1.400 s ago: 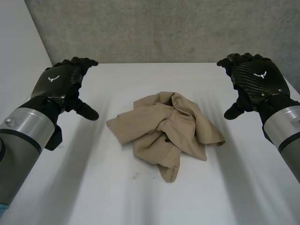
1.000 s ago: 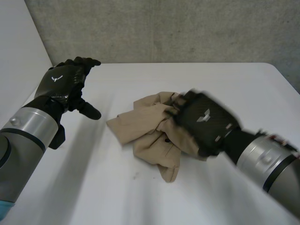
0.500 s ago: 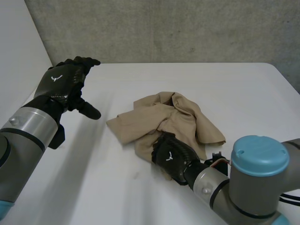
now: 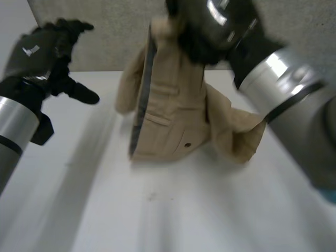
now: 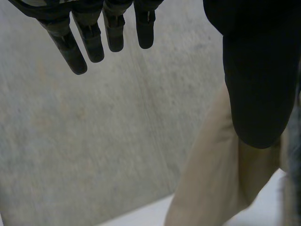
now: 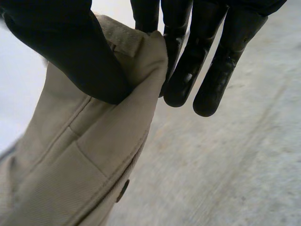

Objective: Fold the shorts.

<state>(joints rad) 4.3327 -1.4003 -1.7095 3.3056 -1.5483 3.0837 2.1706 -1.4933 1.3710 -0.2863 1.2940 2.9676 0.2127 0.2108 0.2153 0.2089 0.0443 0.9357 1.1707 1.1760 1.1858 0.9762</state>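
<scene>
Right wrist view: right hand [image 6: 61, 52] pinches khaki shorts [image 6: 94, 155] at waistband, hanging bunched over worktop [image 4: 220, 210]; left hand [image 4: 39, 52] open, apart. Risk: thin pinch slips, shorts drop crumpled.

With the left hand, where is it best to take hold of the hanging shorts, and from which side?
Probably the free upper edge of the shorts, drooping beside the right hand that pinches their top. The open left hand could come in from its own side, where that edge faces it.
</scene>
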